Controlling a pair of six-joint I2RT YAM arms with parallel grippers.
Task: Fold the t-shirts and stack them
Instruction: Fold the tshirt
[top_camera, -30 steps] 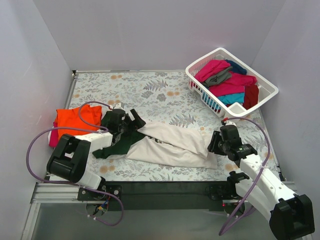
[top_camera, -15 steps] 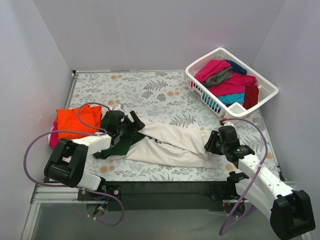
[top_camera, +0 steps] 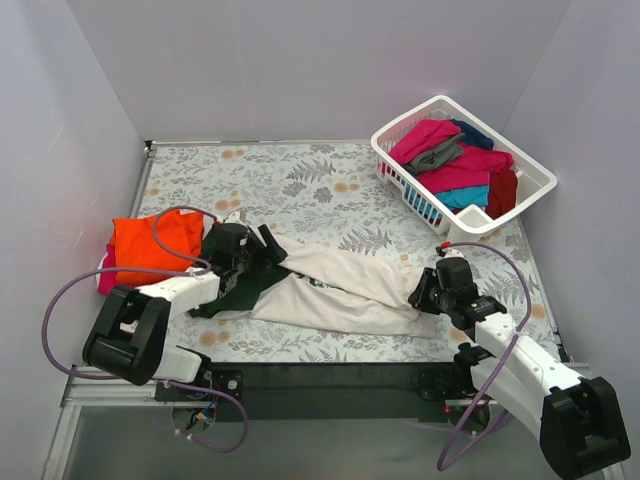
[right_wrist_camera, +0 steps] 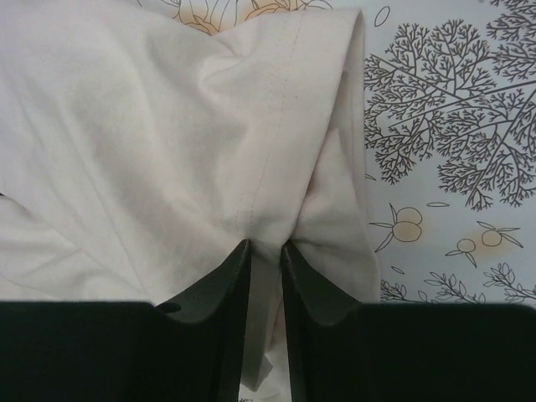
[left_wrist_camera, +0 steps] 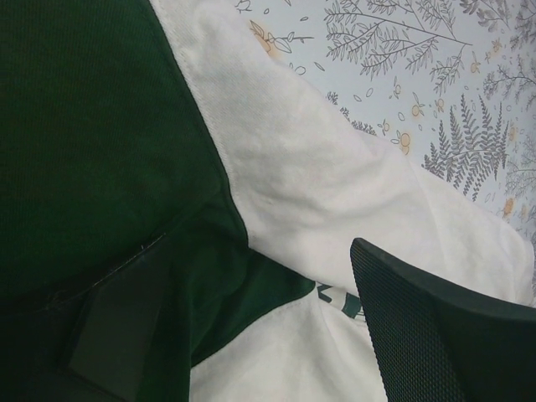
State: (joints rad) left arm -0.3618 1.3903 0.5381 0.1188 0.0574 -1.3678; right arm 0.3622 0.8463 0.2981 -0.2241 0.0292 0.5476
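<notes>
A cream-white t-shirt (top_camera: 345, 285) with dark green sleeves (top_camera: 245, 285) lies crumpled across the table's front middle. My left gripper (top_camera: 262, 250) is open over its left end; in the left wrist view its fingers (left_wrist_camera: 431, 327) straddle the seam between the green sleeve (left_wrist_camera: 84, 151) and the cream body (left_wrist_camera: 335, 193). My right gripper (top_camera: 425, 295) is at the shirt's right end. In the right wrist view the gripper (right_wrist_camera: 265, 251) is shut on a pinch of the cream hem (right_wrist_camera: 276, 126). A folded orange t-shirt (top_camera: 150, 240) rests on a magenta one (top_camera: 104, 282) at the left.
A white slatted basket (top_camera: 532, 172) at the back right holds several t-shirts in magenta (top_camera: 425, 138), grey, teal, navy and dark red. The grey floral table cover (top_camera: 300, 185) spans the table. The walls stand close on the left and right, and purple cables loop off both arms.
The right gripper has slid a little left onto the shirt's hem and its jaws have closed on the cloth. The left gripper has shifted slightly and stayed open.
</notes>
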